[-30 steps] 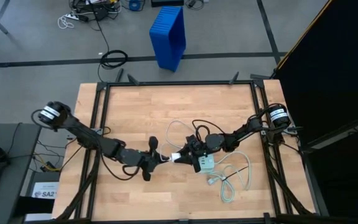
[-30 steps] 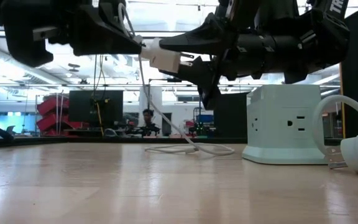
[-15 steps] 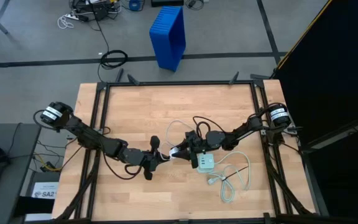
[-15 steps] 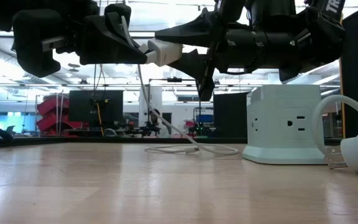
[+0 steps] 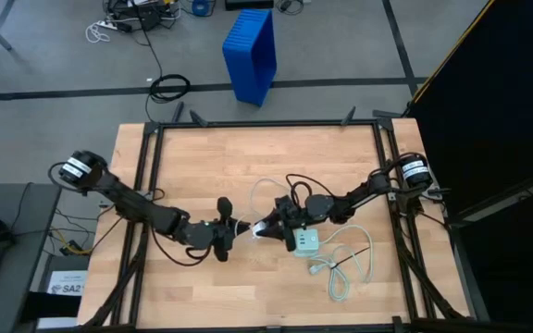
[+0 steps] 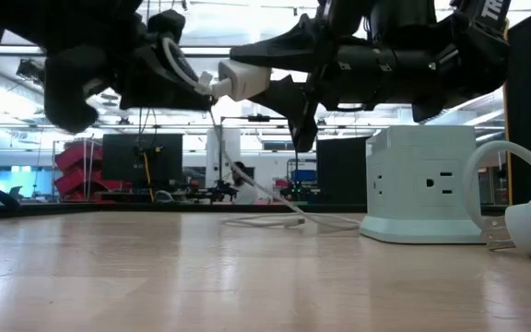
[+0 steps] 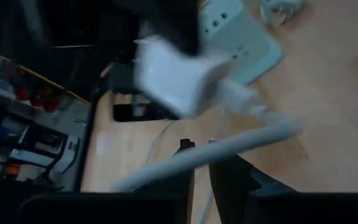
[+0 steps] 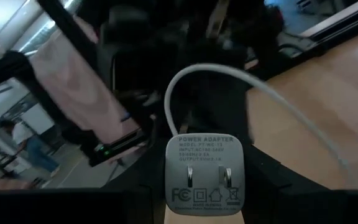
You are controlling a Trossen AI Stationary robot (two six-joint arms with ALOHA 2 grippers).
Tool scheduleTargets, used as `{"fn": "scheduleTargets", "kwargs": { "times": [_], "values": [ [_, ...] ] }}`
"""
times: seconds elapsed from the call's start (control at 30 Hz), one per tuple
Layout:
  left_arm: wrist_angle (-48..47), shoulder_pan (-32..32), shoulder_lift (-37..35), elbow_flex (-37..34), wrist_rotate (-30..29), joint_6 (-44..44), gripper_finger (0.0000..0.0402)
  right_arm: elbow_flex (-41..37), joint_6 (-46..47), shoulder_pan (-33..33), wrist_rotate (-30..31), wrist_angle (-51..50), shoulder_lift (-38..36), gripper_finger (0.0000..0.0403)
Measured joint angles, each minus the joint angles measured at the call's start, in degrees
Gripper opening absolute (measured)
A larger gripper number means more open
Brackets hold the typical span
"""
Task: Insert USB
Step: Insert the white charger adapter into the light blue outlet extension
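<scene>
The right gripper (image 8: 205, 208) pinches a white adapter (image 8: 205, 173) — printed "POWER ADAPTER", with FCC mark. Left gripper (image 5: 232, 228) — blurred, grip unclear — meets the USB (image 6: 212, 85).

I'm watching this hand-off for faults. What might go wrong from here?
The left gripper seems to be loosening right at the USB where it meets the white power adapter; if the plug isn't fully seated, it may slip out. The adapter is held in the air by the right gripper alone, so the cable's pull might tilt it.

Place: robotics lab or workshop
Evidence: grey concrete floor (image 5: 54, 55), blue plastic crate (image 5: 251, 54), black monitors (image 6: 139, 155), red storage bins (image 6: 79, 157)
</scene>
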Motion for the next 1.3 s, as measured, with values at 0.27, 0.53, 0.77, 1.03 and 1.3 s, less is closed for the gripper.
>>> {"fn": "scheduleTargets", "kwargs": {
  "times": [0.27, 0.53, 0.77, 1.03, 1.3],
  "values": [
    [-12.62, -1.27, -4.15, 0.00, -2.68, -9.05, 0.0033, -0.02, -0.01, -0.06, 0.05, -0.01, 0.00, 0.0111],
    [-20.88, -1.21, -4.29, -0.11, 8.71, -23.66, 0.0033, -0.10, -1.21, -0.45, 3.32, 0.38, 0.00, 0.0111],
    [-6.28, -1.28, -4.29, -0.11, 19.31, -16.53, 0.0033, -0.13, -2.21, -1.52, 7.56, 0.36, 0.00, 0.0111],
    [6.17, -1.30, -4.29, -0.11, 15.02, -8.36, 0.0034, -0.17, -3.06, -1.41, 10.45, 0.37, 0.00, 0.0111],
    [5.42, -1.88, -4.29, -0.11, 8.91, -8.29, 0.0080, -0.17, -1.85, -0.80, 9.96, -1.96, 0.00, 0.0112]
  ]
}}
